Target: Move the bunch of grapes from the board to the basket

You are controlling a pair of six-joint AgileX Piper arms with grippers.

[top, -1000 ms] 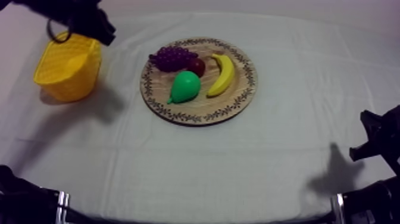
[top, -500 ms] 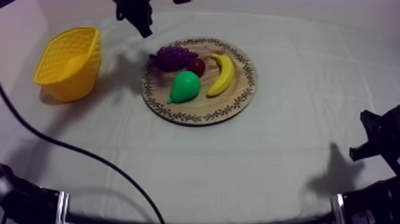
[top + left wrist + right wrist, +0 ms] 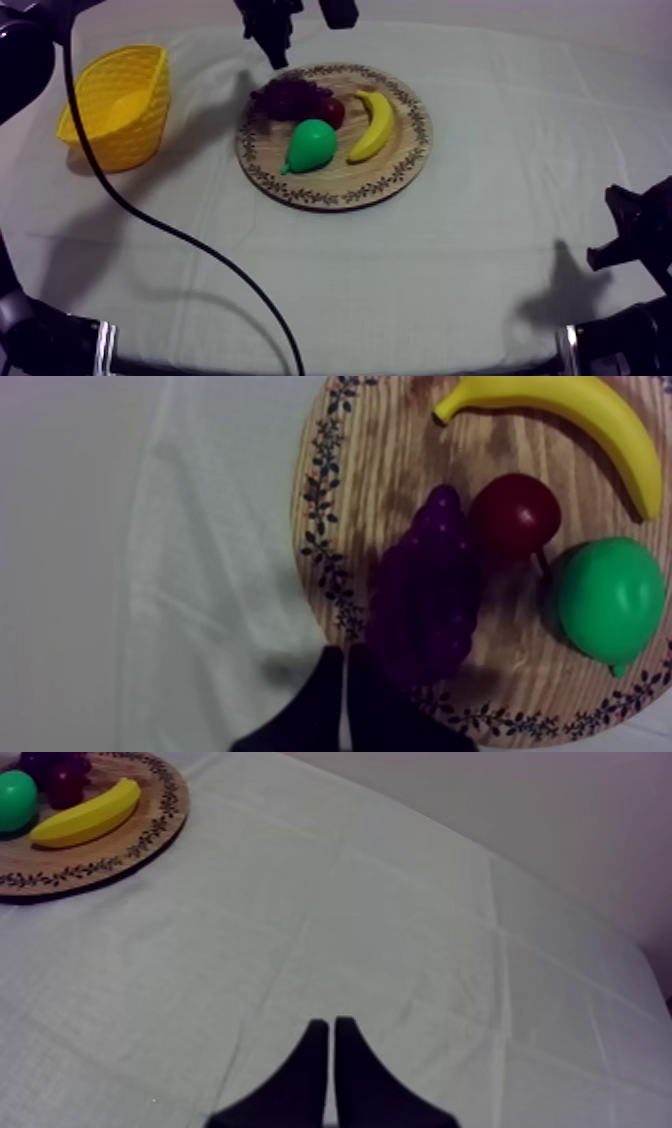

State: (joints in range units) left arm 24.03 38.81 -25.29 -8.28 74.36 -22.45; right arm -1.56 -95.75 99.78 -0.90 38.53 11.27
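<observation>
Your left gripper (image 3: 276, 58) has swung over from the yellow basket (image 3: 105, 140), clenched empty, bunch of grapes (image 3: 425, 596) just ahead: pickup pending.

Light is dim and soft, faintly violet across the cloth (image 3: 430, 250). A broad shadow spreads between the yellow basket (image 3: 110, 105) and the wooden board (image 3: 400, 165). The bunch of grapes (image 3: 425, 601) sits dark in shade.

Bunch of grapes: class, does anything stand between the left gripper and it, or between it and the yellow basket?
Nothing visible does. The left gripper, shut, hangs by the bunch of grapes at the wooden board's rim. Only cloth lies between grapes and yellow basket; pear, small red fruit and banana lie beyond.
</observation>
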